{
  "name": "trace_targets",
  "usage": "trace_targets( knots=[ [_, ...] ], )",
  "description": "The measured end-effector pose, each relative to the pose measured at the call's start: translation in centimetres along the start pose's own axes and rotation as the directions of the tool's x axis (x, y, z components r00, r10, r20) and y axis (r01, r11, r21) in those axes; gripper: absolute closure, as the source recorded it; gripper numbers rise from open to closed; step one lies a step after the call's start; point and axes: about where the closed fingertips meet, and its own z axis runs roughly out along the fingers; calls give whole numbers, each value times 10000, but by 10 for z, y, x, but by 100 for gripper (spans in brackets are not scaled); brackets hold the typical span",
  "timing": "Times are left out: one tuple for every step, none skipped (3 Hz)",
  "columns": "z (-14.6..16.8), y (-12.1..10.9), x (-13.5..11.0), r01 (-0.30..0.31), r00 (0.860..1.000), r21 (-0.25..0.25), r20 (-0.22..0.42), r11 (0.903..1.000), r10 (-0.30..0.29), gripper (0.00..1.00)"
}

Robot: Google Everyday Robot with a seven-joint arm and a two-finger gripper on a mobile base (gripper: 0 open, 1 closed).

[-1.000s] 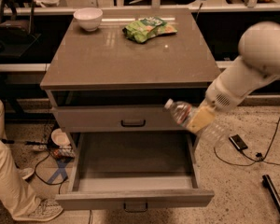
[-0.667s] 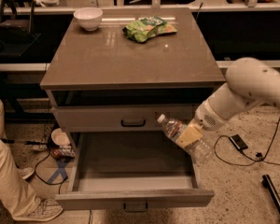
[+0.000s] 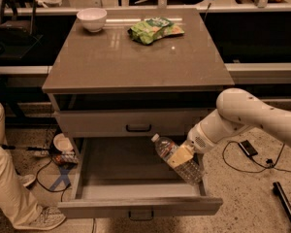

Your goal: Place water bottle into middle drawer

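Lowered and carried slightly leftward since the earlier frame, the water bottle (image 3: 189,171) hangs tilted, cap up-left, over the right side of the open middle drawer (image 3: 116,163). The gripper (image 3: 180,156) clasps its labelled body. Best practice: descend until the base nears the floor, clear of the right wall, then release.
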Motion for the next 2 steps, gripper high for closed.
trace_targets(
  knots=[
    [30,-11,0,-97,9999,-21,123,10000,97,100],
    [73,-27,-4,-230,9995,-190,221,9996,234,100]
  ],
)
